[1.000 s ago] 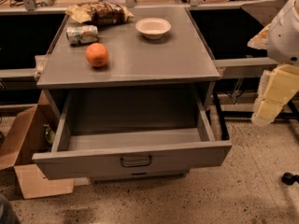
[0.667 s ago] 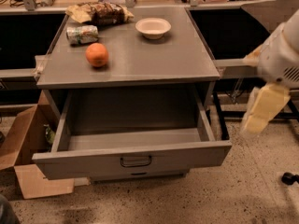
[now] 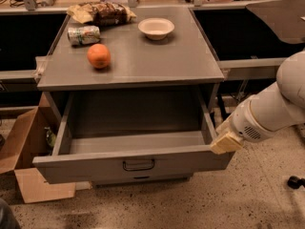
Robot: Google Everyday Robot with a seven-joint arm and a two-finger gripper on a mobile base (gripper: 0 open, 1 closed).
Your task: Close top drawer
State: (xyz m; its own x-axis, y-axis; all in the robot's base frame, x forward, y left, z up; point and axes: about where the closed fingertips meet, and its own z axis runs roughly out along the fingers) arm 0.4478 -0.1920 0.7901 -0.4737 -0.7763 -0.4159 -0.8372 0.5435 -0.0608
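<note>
The top drawer (image 3: pixel 95 163) of the grey cabinet is pulled far out, and its inside looks empty. Its tall front panel has a small dark loop handle (image 3: pixel 138 165) in the middle. My gripper (image 3: pixel 225 142), a cream-coloured end on the white arm (image 3: pixel 271 111), is at the drawer's right front corner, at or touching the top edge of the front panel. The arm comes in from the right.
On the cabinet top (image 3: pixel 157 61) are an orange (image 3: pixel 98 56), a can lying on its side (image 3: pixel 84 35), snack bags (image 3: pixel 102 13) and a white bowl (image 3: pixel 156 28). An open cardboard box (image 3: pixel 24 151) stands on the floor at the left. A black caster (image 3: pixel 295 181) is at the right.
The arm has swung down and left from the right edge of view. The gripper has come to the drawer's right front corner. The drawer has not moved.
</note>
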